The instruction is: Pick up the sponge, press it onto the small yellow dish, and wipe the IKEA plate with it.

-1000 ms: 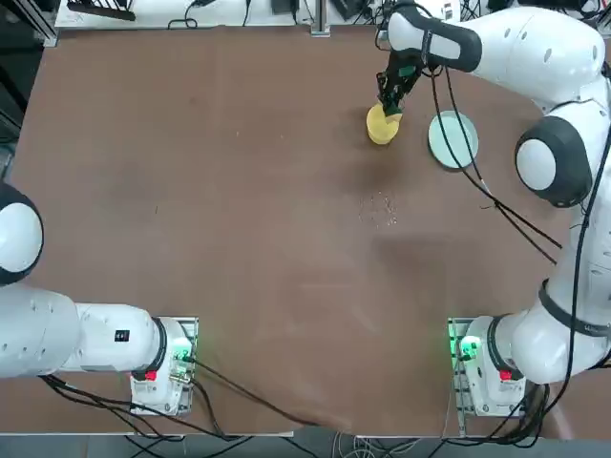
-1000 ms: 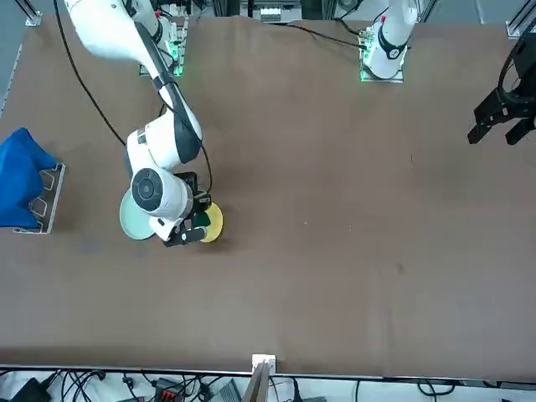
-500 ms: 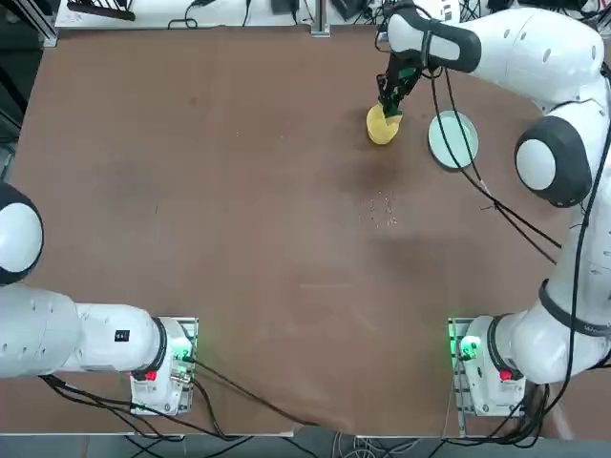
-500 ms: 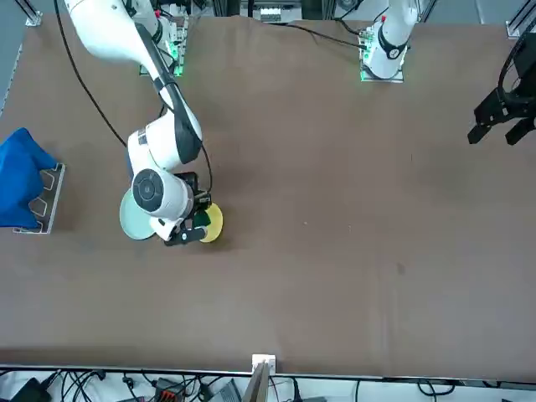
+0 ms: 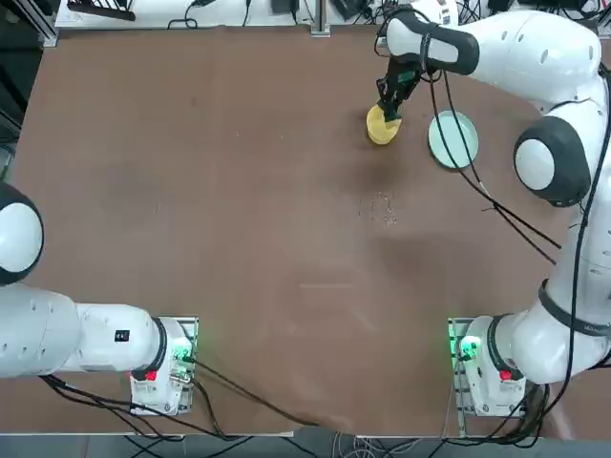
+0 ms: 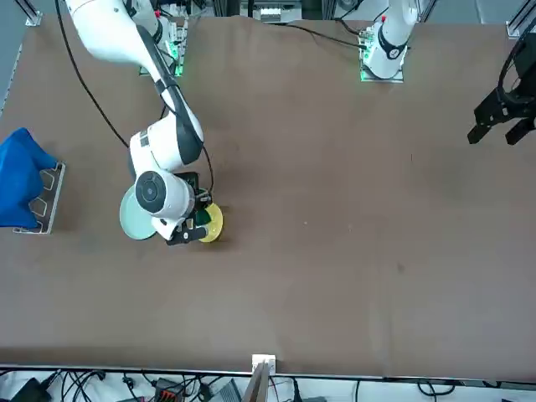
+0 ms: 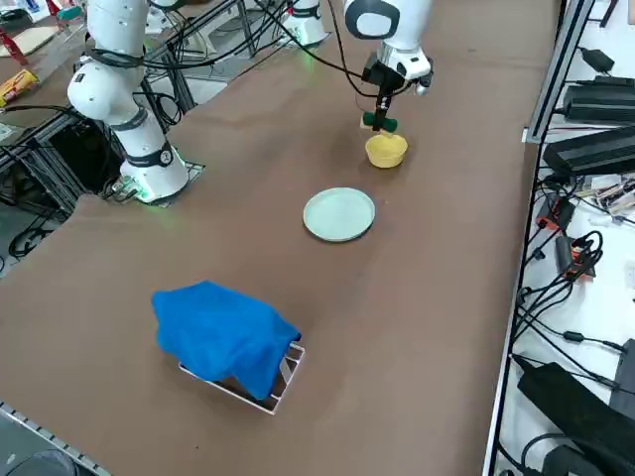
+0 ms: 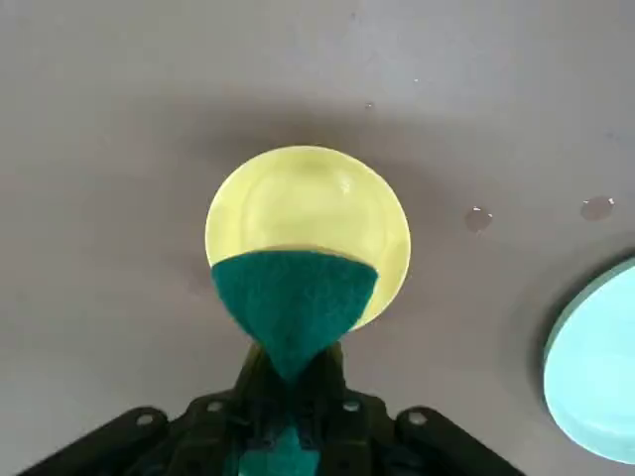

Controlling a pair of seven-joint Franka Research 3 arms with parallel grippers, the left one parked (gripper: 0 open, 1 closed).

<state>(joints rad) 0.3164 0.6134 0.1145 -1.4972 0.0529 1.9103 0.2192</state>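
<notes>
Right gripper (image 8: 290, 412) pointing straight down, jaws clamped on the sponge (image 8: 294, 302), held over the small yellow dish (image 8: 308, 203).

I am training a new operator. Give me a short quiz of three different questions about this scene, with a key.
1. True or false: the right gripper is shut on the sponge.
2. The sponge hangs over which item? A) small yellow dish B) IKEA plate C) blue cloth
3. Fill in: the IKEA plate holds ____.

Key: 1 true; 2 A; 3 nothing.
</notes>
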